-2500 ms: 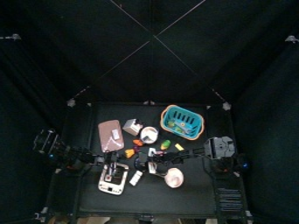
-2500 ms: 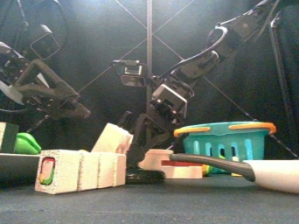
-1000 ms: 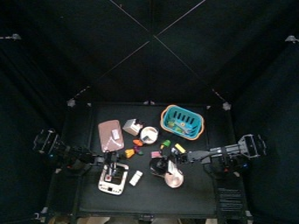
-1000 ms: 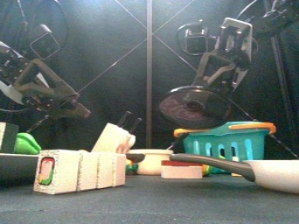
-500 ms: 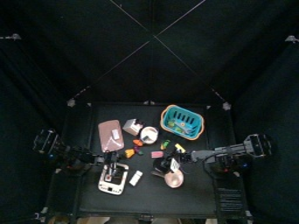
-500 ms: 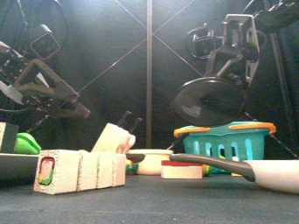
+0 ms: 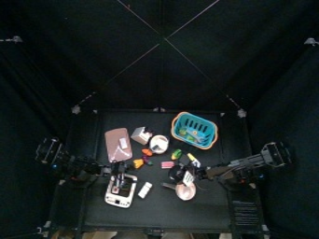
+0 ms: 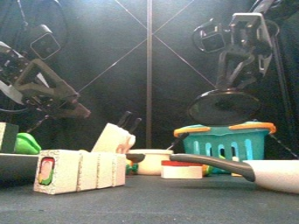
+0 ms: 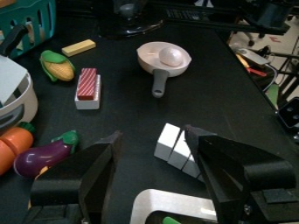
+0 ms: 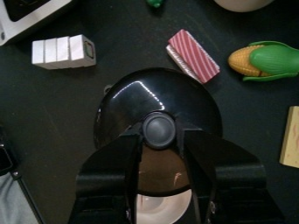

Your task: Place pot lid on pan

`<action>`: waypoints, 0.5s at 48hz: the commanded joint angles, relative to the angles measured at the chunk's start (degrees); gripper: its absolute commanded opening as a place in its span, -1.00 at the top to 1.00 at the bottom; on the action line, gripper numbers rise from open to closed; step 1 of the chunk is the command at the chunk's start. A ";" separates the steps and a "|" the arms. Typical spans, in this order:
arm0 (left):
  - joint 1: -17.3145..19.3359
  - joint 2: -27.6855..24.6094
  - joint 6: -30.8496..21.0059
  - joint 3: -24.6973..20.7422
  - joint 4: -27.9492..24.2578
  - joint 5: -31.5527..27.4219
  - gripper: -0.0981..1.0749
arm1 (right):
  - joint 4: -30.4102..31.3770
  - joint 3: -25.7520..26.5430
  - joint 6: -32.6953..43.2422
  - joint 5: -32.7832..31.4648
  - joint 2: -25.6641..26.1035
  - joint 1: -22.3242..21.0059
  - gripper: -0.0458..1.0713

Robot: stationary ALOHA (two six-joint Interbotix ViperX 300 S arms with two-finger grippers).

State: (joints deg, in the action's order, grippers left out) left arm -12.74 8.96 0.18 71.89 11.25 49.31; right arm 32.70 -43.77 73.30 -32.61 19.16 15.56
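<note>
The black pot lid (image 10: 158, 109) hangs in the air with my right gripper (image 10: 159, 131) shut on its knob. In the front view the pot lid (image 8: 228, 106) tilts just above the teal basket (image 8: 228, 140). Below it on the table lies the pan (image 8: 267, 173), white with a dark handle. In the right wrist view only a sliver of the pan (image 10: 159, 206) shows, under the lid's edge. In the left wrist view the pan (image 9: 163, 58) sits uncovered. My left gripper (image 9: 158, 147) hovers open over the table's left side, holding nothing.
White blocks (image 10: 65, 51), a red striped block (image 10: 193, 54), toy corn (image 10: 263, 59) and a wooden block (image 10: 292, 136) lie around the pan. A toy eggplant (image 9: 41, 159) and carrot (image 9: 14, 142) lie near the left arm. The teal basket (image 7: 193, 129) stands at the back right.
My right arm has carried the lid to the right and raised it above the basket's rim in the front view. The left arm has not moved.
</note>
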 commanded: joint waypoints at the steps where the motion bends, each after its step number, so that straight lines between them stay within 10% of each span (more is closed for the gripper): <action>1: -0.09 0.09 0.00 -1.05 0.18 0.26 -0.76 | 5.89 0.09 7.38 -1.76 0.70 4.13 -0.23; 24: -0.09 0.09 0.00 -1.32 0.18 0.26 -0.76 | 21.53 -2.29 41.13 -14.94 -6.15 20.30 -0.24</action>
State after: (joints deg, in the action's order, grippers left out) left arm -12.74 8.96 0.18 71.63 11.34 49.31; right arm 53.61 -46.76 111.80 -45.44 13.62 33.49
